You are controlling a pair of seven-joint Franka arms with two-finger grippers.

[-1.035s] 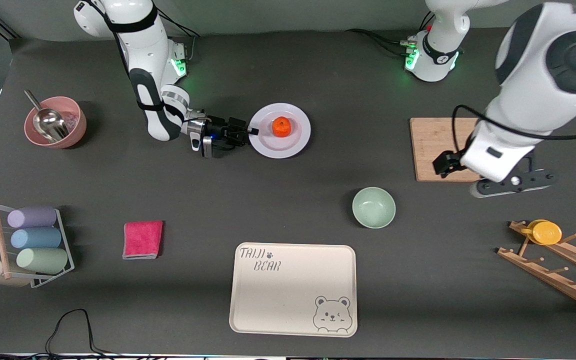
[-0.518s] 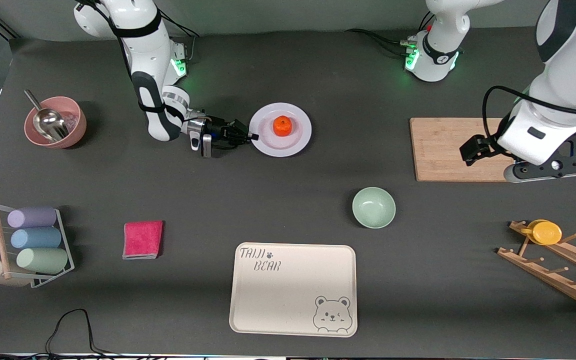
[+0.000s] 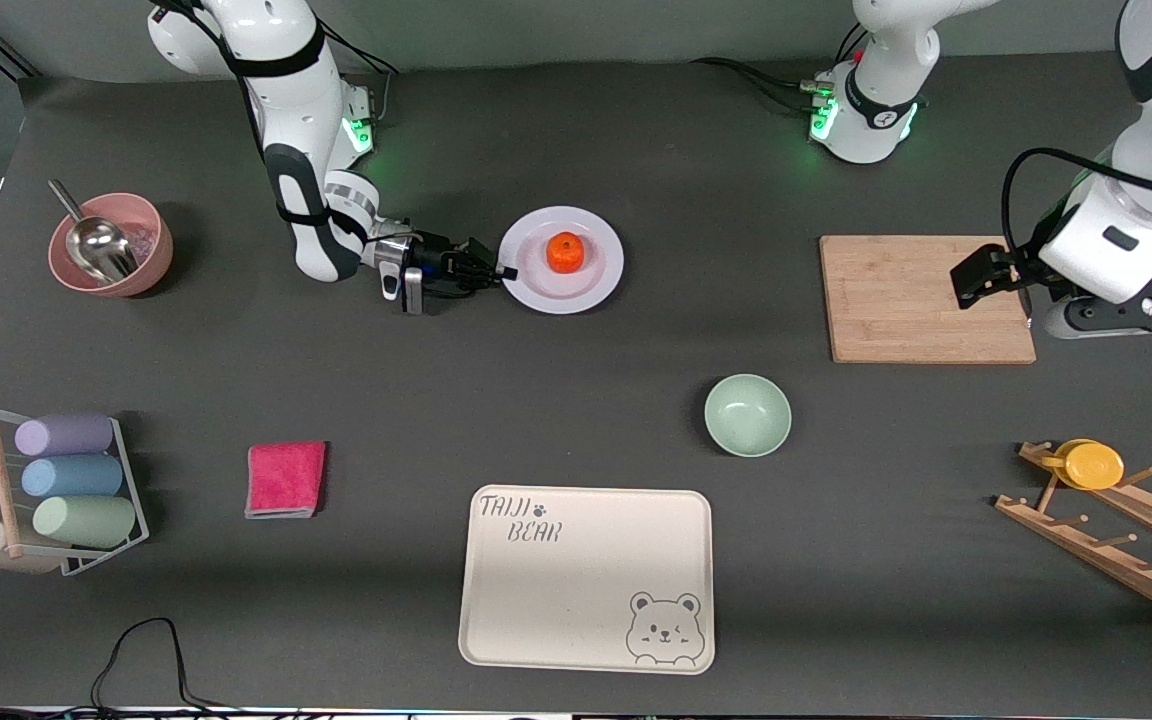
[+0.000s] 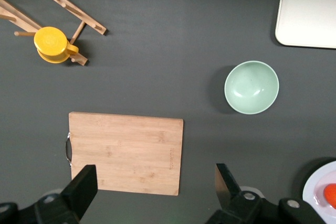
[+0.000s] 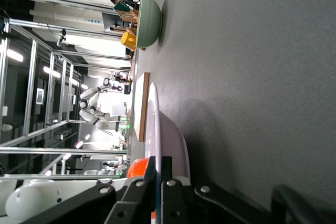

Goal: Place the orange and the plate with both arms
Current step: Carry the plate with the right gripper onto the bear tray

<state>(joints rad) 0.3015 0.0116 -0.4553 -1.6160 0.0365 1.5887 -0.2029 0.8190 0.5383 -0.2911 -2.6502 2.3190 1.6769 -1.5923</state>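
Note:
The white plate (image 3: 591, 285) lies on the dark table with the orange (image 3: 564, 252) resting in its middle. My right gripper (image 3: 506, 272) reaches in low from the right arm's end, shut on the plate's rim. In the right wrist view its fingers (image 5: 165, 169) pinch the thin plate (image 5: 153, 124) edge-on, and the orange (image 5: 137, 168) peeks out past them. My left gripper (image 3: 1121, 318) hangs open and empty above the cutting board's end at the left arm's end of the table. The left wrist view shows the left gripper (image 4: 156, 182) with its jaws wide apart, and the plate (image 4: 320, 187) at the frame's corner.
A wooden cutting board (image 3: 926, 298) lies under the left arm. A green bowl (image 3: 747, 414) and a cream bear tray (image 3: 586, 577) sit nearer the camera. A pink bowl with a scoop (image 3: 111, 243), a cup rack (image 3: 56, 490), a pink cloth (image 3: 285, 479) and a wooden rack with a yellow cup (image 3: 1094, 464) ring the edges.
My right gripper has shut on the plate's rim. The left arm has swung away from the board's middle toward its own end of the table, still open.

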